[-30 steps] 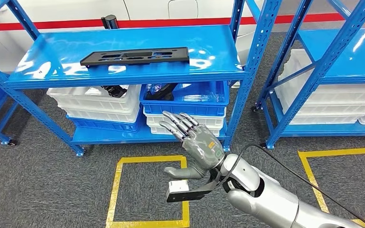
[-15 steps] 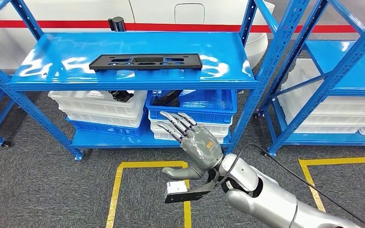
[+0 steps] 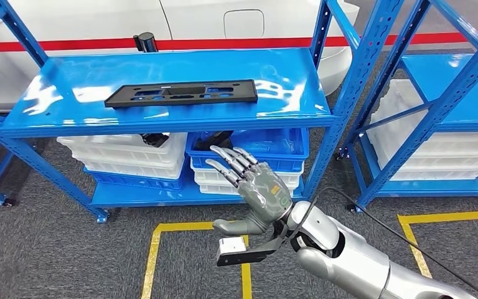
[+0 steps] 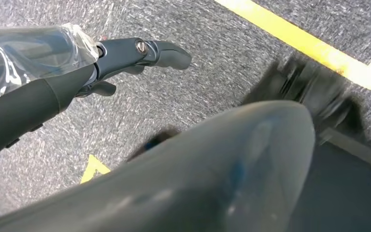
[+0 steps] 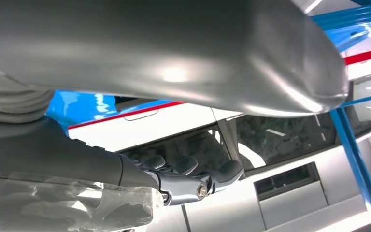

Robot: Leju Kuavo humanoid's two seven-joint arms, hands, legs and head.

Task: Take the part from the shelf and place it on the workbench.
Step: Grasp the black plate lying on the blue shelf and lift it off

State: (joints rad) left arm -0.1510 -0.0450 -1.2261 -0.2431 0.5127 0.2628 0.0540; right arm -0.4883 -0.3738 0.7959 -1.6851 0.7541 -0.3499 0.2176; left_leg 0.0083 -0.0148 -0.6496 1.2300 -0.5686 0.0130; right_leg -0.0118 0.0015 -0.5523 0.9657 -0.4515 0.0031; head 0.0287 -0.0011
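Observation:
The part [image 3: 180,93] is a long flat black plate with cut-outs, lying on the top board of the blue shelf [image 3: 162,120], near its middle. My right hand [image 3: 255,187] is raised in front of the shelf's lower level, below and to the right of the part and well apart from it. Its fingers are spread and it holds nothing. In the right wrist view the same hand [image 5: 188,181] has its fingers stretched out toward a white vehicle. In the left wrist view my left hand [image 4: 125,53] hangs over grey carpet with the thumb out and nothing in it.
White bins [image 3: 124,152] and a blue bin [image 3: 249,140] stand stacked on the lower shelf board. A second blue shelf [image 3: 448,81] with white bins stands to the right. Yellow floor lines [image 3: 180,227] mark squares on the carpet. A black cylinder [image 3: 144,42] rises behind the shelf.
The whole picture has shifted, so the camera moved: the shelf now sits slightly lower and nearer. My right hand stays raised with fingers spread. The part lies where it was.

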